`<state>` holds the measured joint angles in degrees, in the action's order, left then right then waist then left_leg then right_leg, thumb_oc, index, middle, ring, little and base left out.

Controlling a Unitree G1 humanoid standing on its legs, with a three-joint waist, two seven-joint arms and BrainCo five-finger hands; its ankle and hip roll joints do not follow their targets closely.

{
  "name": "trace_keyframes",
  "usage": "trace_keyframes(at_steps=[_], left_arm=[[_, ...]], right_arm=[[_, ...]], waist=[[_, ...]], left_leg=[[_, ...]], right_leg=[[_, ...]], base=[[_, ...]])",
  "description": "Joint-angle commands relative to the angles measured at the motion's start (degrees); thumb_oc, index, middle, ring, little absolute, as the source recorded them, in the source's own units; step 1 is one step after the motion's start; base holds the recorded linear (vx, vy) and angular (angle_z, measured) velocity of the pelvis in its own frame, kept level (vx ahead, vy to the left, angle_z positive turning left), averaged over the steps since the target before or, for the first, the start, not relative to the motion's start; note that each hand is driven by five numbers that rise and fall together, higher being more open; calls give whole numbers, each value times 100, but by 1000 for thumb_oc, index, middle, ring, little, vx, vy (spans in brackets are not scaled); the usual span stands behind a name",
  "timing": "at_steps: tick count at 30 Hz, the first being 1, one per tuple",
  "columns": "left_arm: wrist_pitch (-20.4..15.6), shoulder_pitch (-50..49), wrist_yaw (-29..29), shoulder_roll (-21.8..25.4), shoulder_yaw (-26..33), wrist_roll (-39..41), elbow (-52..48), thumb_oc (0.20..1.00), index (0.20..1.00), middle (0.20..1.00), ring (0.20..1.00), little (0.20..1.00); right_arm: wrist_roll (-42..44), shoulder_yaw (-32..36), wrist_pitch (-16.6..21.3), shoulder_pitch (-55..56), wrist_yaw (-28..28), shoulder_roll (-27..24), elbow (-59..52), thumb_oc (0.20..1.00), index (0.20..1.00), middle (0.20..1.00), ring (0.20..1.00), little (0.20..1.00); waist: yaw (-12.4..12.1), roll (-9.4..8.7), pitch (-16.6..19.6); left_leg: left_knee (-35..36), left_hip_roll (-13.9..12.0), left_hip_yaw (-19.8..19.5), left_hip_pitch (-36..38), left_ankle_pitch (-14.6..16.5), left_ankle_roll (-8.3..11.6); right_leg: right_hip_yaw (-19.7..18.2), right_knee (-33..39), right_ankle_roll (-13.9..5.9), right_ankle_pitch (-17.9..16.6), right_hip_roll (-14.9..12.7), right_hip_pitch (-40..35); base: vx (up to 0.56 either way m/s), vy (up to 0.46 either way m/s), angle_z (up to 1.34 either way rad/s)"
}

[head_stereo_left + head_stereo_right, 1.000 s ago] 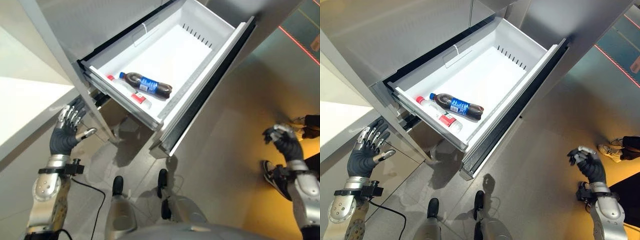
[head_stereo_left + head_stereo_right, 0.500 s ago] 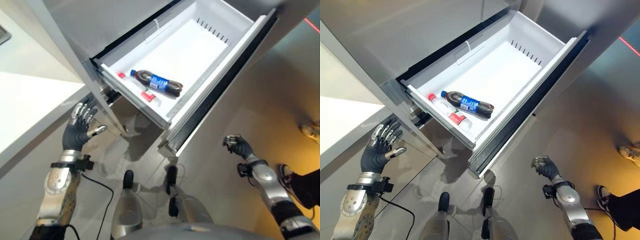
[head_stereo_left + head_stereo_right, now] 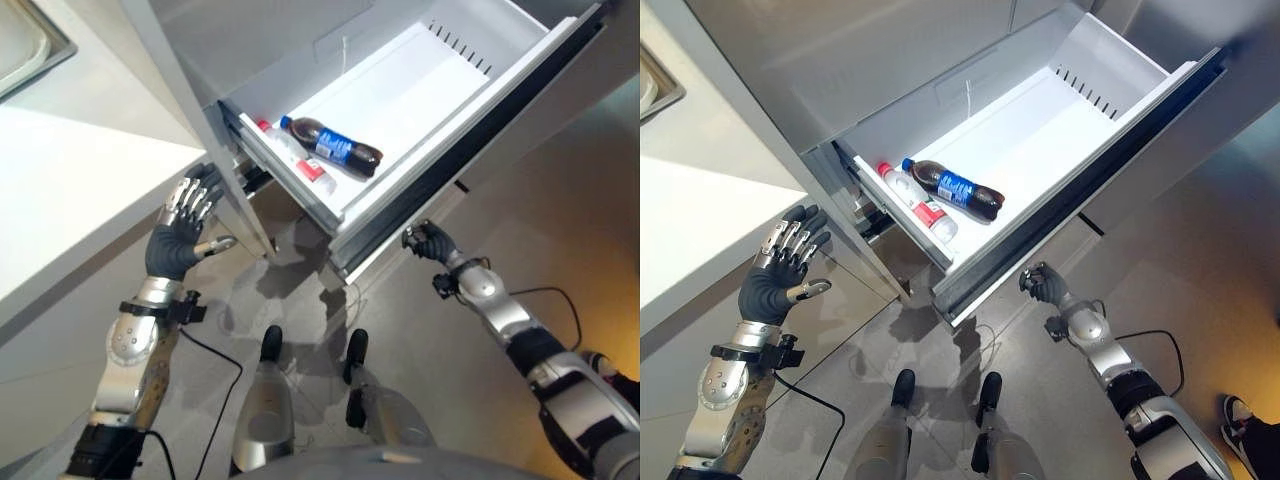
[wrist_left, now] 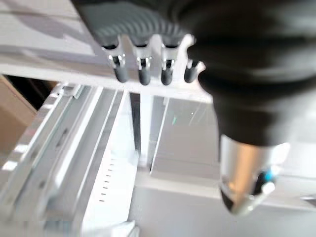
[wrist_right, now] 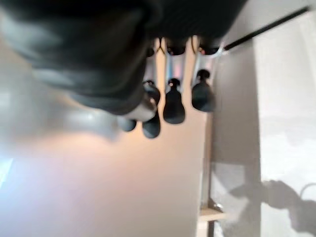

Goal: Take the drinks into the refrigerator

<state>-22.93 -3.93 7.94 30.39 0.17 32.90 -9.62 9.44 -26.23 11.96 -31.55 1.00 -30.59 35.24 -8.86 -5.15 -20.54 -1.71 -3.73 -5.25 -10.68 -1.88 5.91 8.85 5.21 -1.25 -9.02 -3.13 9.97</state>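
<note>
Right eye view: cola bottle (image 3: 954,188) and water bottle (image 3: 918,204) already lie in the pulled-out fridge drawer (image 3: 1076,201); left hand (image 3: 777,272) spread empty, right hand (image 3: 1041,286) curled empty near its front, closing apparently remains.

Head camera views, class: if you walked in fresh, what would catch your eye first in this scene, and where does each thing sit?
The pulled-out white refrigerator drawer dominates the upper middle. In its near left corner lie a dark cola bottle with a blue label and a clear water bottle with a red label, side by side. The right hand, fingers curled, sits just below the drawer's front panel, while the left hand hangs open beside the white counter.
</note>
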Motion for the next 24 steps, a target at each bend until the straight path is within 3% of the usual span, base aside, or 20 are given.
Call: trace_keyframes(at_steps=[1,14,20,24], left_arm=[[-348,55,108,453,-136,270,-483,1000,1000,1000,1000,1000],[-356,245,149,623,-325,558,-484,1000,1000,1000,1000,1000],[-351,242,93,580,-329,522,-478,1000,1000,1000,1000,1000],[-355,241,-3,508,-257,350,-448,1000,1000,1000,1000,1000]], right_arm=[[68,-115,415,-1468,-122,282,-326,200,200,200,200,200],[284,-347,414,-2828,-472,687,406,200,200,200,200,200],[529,-165,467,-2477,-468,749,113,200,200,200,200,200],[642,100,521,-1512,-367,583,-413,200,200,200,200,200]], waist=[[-266,-228,105],[-482,-175,97],[-404,-115,76],[-269,-75,73]], left_leg=[[-230,628,-185,-87,283,-718],[-204,672,-219,-127,234,-741],[-201,675,-128,-161,216,-777],[-143,681,-94,-161,187,-785]], right_leg=[[215,-844,-297,1010,-285,-239],[213,-768,-283,904,-309,-204],[94,-737,-304,828,-335,-142],[77,-796,-320,840,-369,-87]], base=[[-12,-7,11],[-11,9,6],[-37,49,-1],[-29,45,-2]])
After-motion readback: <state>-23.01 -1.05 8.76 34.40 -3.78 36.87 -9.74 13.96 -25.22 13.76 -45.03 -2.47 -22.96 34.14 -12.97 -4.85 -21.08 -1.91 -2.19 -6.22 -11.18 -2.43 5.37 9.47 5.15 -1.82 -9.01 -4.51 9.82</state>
